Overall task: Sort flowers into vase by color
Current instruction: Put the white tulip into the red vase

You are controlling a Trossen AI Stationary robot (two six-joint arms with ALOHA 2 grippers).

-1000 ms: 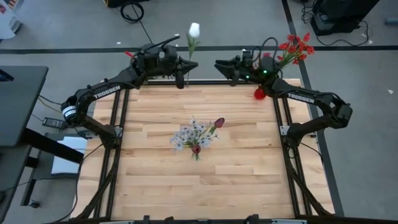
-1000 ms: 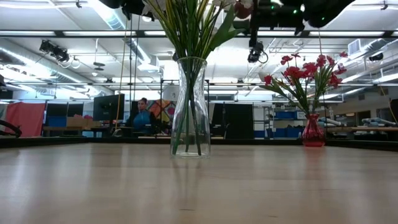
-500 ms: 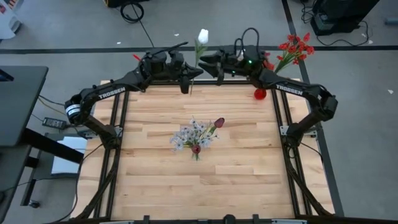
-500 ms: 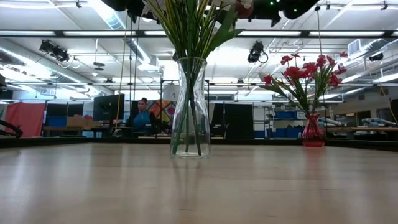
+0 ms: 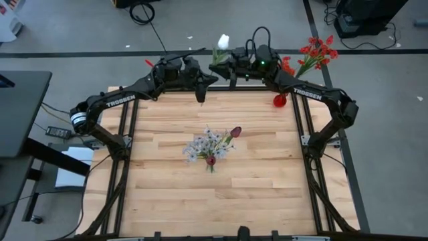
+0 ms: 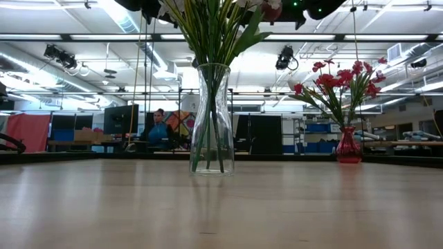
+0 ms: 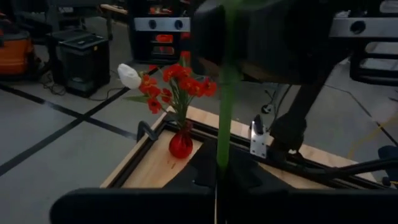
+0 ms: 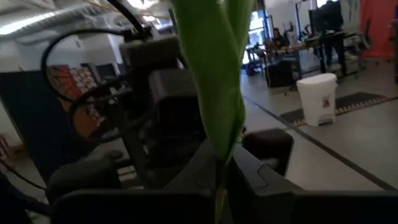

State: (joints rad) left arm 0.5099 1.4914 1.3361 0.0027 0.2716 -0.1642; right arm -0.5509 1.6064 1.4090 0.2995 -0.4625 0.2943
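My left gripper and right gripper meet just past the table's far edge. Both are clamped, it seems, on the stem of one white tulip, though the right's hold is hard to see. A clear vase holds mixed flowers mid-table; red flowers stand in a red vase at the far right corner.

The worktop is pale butcher-block wood in glued strips, smooth with a soft satin sheen. The tall vase is clear, glossy glass; the small red vase looks like shiny tinted glass. Both arms have matt dark casings. The flower stem is smooth green plastic.
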